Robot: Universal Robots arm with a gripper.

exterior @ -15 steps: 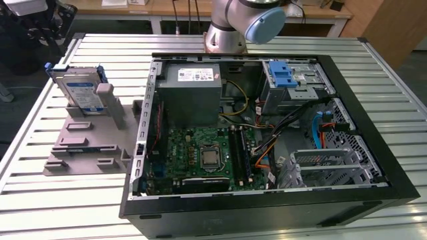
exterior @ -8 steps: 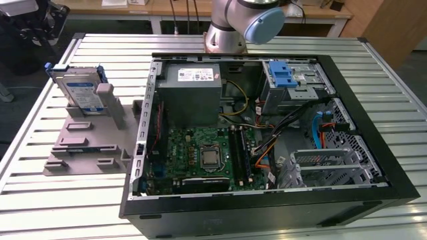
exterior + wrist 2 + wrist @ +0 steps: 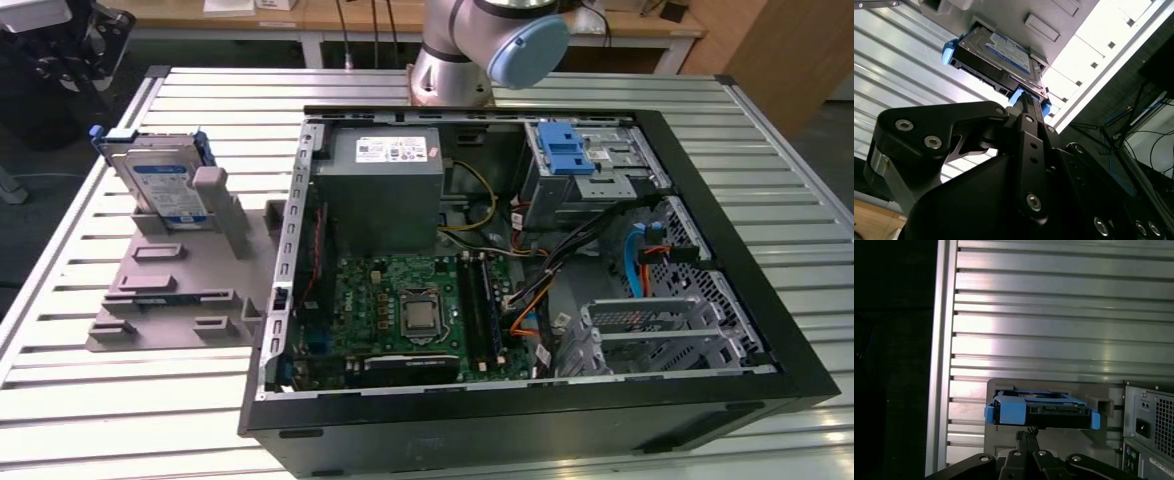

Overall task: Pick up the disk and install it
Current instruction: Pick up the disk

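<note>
1. Gripper [image 3: 1026, 431]: in both wrist views I see its 2 black fingers drawn together to 1 narrow tip, with nothing between them. The tip points at the near blue edge of the disk. From the wrist views I cannot tell whether it touches.

2. Disk [image 3: 1041, 412]: outside the computer case [image 3: 534, 410], at the exterior view's left of it. It stands on edge in a grey holder [image 3: 174, 300]. The first wrist view gives it edge-on, with the blue bracket wrapping both ends. The second wrist view gives the broad face of the disk [image 3: 999, 52] with its blue-and-white label. In the exterior view the disk [image 3: 158, 180] stands in the holder, slightly tilted.

3. Holder: a stepped grey block lying flat just beside the case's outer wall.

4. Case: black, on its side and open. The exterior view lists its contents as 1 grey metal box [image 3: 387, 200] with a white sticker, 1 green board [image 3: 400, 300] and 1 blue latch [image 3: 567, 150] at a drive bay. The first wrist view adds the case's rear panel [image 3: 1154, 435], with a vent grille and a socket.

5. Table [image 3: 80, 400]: slatted bare metal under the case and holder.

6. Arm [image 3: 467, 50]: its base stands on the table beyond the case's far wall.
</note>
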